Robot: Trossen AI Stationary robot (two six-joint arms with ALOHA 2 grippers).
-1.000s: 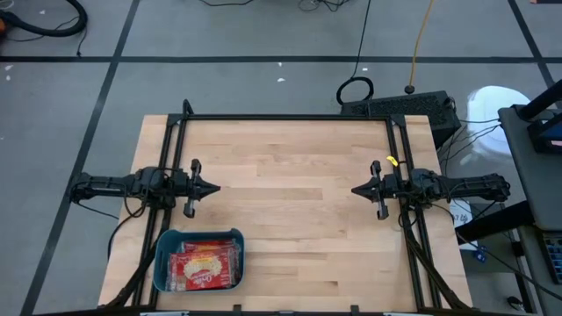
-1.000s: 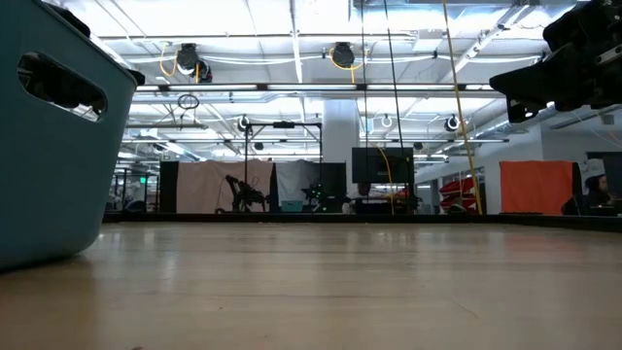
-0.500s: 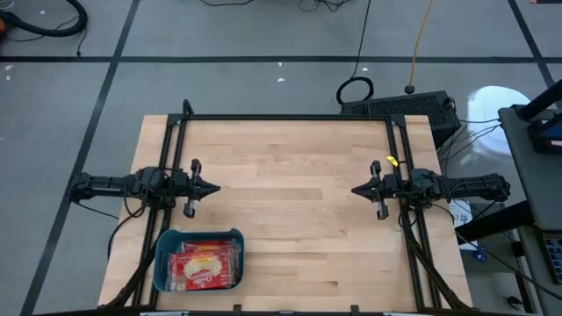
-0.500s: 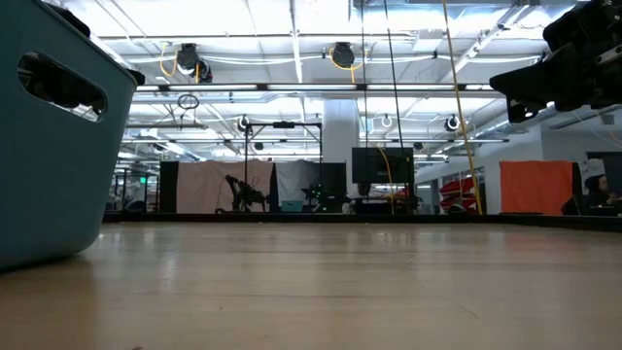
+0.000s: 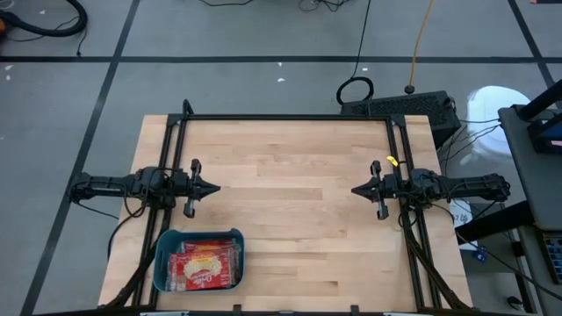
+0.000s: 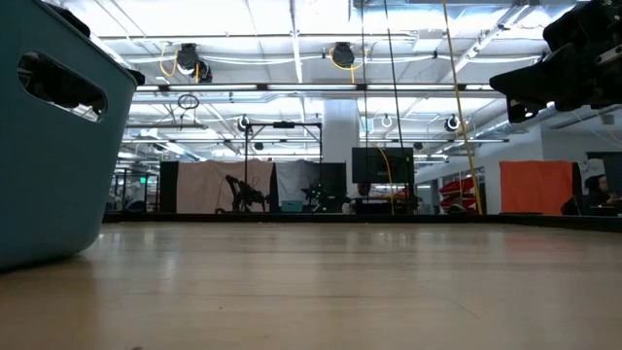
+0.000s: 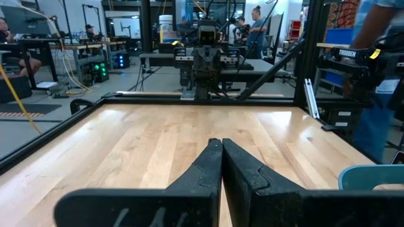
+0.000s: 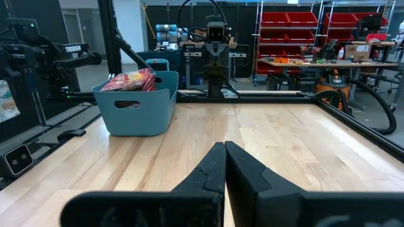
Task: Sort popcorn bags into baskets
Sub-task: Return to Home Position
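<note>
Popcorn bags [image 5: 204, 265], probably light, crinkly and slippery, best pinched at an edge seam, lie heaped in the teal basket [image 5: 198, 234] on the surface's [image 5: 290, 175] left side, with left pincer [image 5: 215, 187] and right pincer [image 5: 355, 190] both clenched, empty.

Light: bright and even, from rows of ceiling lights [image 6: 253, 39] | Glare: a pale sheen lay on the table [image 7: 120, 118] left of centre in the left wrist view | Shadows: soft and faint in the high view | Low view: the bin [image 6: 49, 165] at left stood backlit and dark
</note>
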